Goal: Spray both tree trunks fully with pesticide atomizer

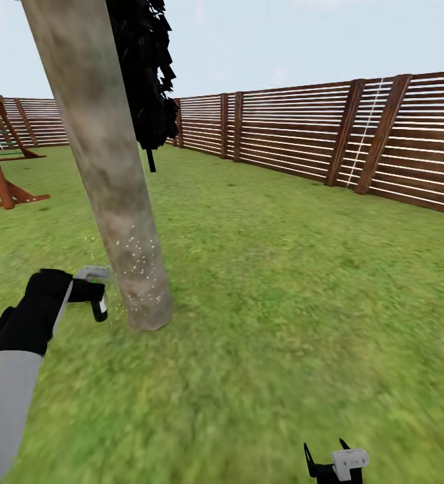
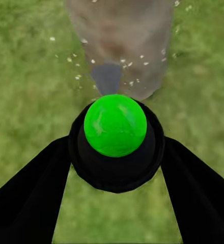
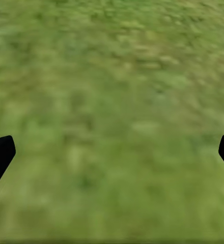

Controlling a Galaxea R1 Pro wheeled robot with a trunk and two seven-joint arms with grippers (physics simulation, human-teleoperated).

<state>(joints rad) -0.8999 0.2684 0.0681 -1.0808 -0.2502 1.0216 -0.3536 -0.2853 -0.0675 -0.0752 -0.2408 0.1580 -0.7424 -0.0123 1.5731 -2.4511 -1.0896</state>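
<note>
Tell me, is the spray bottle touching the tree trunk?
Apart. In the head view, a strip of grass shows between the spray bottle in the left claw and the tree trunk.

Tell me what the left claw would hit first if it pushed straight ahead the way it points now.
Most likely the tree trunk: the left claw, shut on the sprayer, aims at its speckled base. Only grass lies between, though the depth is unclear.

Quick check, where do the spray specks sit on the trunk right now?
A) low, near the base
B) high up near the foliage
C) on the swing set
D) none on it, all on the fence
A: in the head view the whitish specks dot the lower trunk just above the grass, level with the atomizer in the left gripper.
</note>
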